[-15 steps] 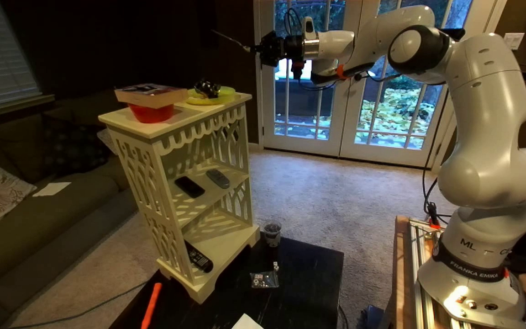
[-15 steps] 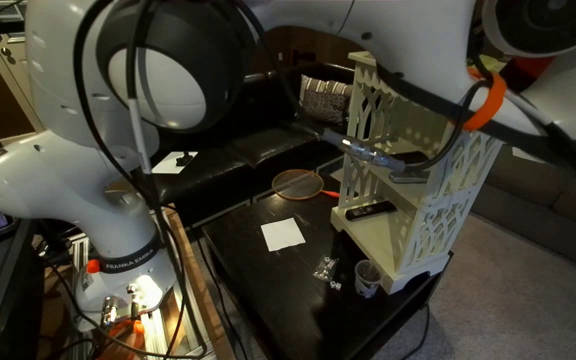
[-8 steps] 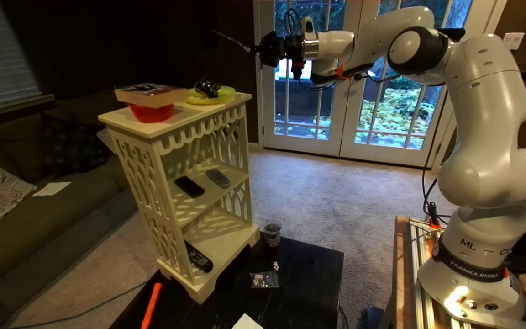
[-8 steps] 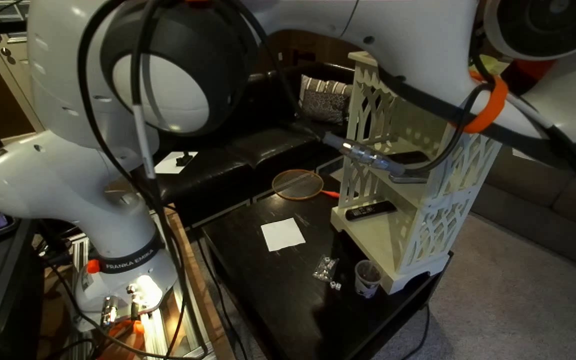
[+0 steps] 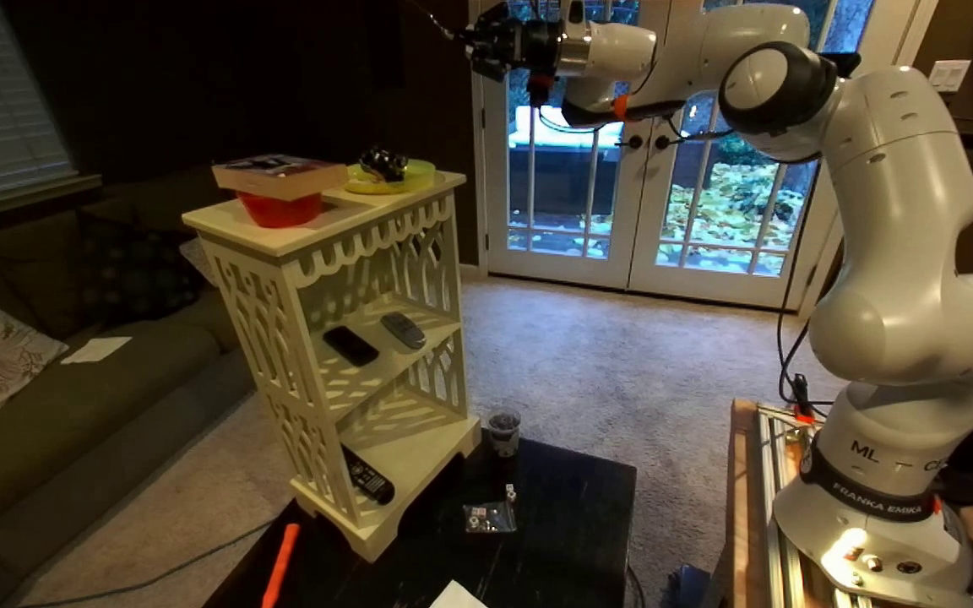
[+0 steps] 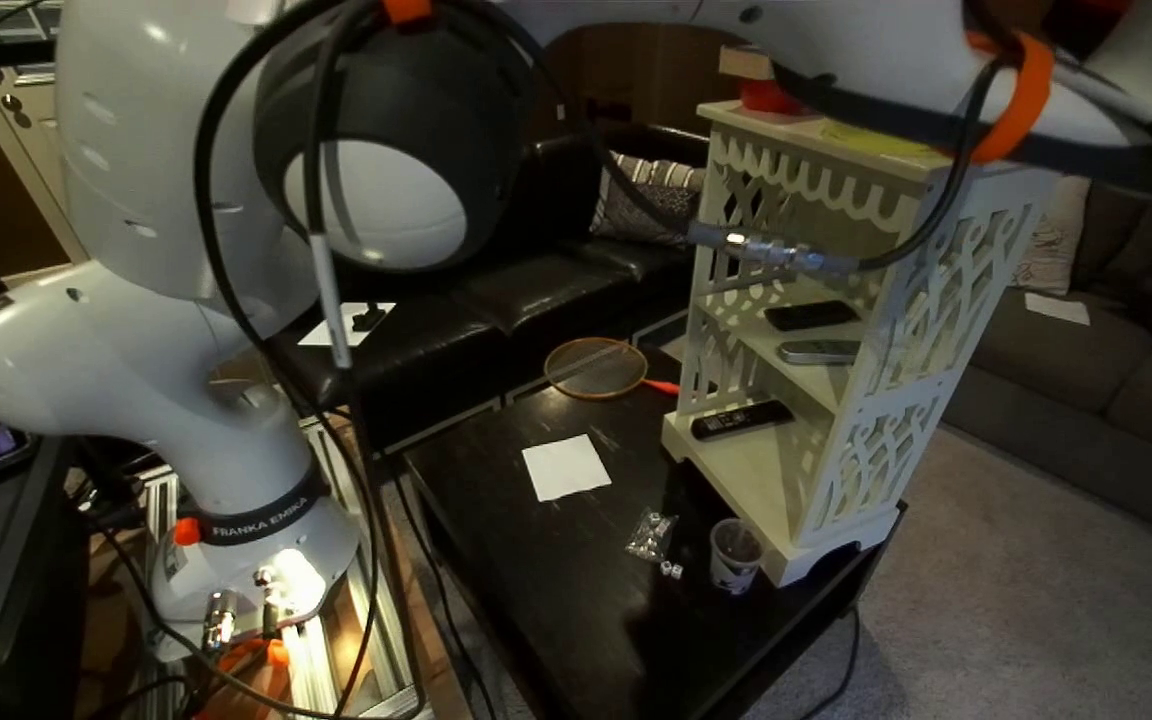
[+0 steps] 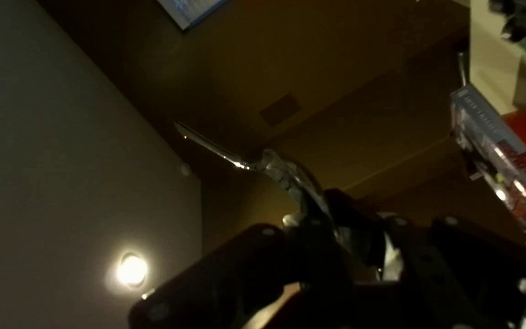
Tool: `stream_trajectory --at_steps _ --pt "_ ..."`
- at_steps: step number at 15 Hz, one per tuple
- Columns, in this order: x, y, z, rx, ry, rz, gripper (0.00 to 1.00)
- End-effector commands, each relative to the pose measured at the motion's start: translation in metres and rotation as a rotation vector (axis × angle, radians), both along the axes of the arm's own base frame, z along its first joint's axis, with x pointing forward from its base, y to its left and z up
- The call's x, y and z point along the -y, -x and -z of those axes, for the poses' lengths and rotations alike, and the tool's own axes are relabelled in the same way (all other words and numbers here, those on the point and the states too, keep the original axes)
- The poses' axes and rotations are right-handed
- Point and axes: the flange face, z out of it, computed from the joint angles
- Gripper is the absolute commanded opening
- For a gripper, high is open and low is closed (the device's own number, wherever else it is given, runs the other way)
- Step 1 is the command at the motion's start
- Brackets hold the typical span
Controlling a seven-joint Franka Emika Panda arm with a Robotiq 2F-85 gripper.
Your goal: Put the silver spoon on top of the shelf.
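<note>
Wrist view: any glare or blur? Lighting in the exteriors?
Wrist view: ceiling light blown out, glints on the silver spoon, fingers near-black and out of focus; both exterior views: bright glare patch on the robot base; in an exterior view, the back wall is almost lost in darkness.

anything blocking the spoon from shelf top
Nothing visible stands between the silver spoon and the shelf, but its top holds a red bowl under a book or box, and a yellowish plate bearing a dark object.

Dark walls [image 5: 437,135], glazed double doors [image 5: 634,211], pale carpet [image 5: 562,355], black sofa [image 6: 496,310], low table [image 6: 536,560], bright ceiling light [image 7: 131,270]
</note>
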Motion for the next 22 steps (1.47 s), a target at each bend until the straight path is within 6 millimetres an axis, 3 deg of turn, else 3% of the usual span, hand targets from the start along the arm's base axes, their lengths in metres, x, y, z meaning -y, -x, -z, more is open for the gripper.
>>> stream_trajectory --at_steps 1,4,5,12,13,17,22 --pt "-0.02 0.006 -0.034 0.127 0.067 -0.065 0.02" --pt "-0.03 0.002 -0.041 0.153 0.064 -0.093 0.02" --pt "-0.033 0.003 -0.041 0.118 0.061 -0.068 0.1" --pt "-0.03 -0.002 -0.036 0.122 0.047 -0.07 0.1" --pt "-0.037 0.003 -0.043 0.13 0.065 -0.088 0.02" --pt "-0.075 0.031 -0.086 0.172 0.187 -0.162 0.02" --pt "-0.097 0.055 -0.091 0.099 0.311 -0.204 0.02"
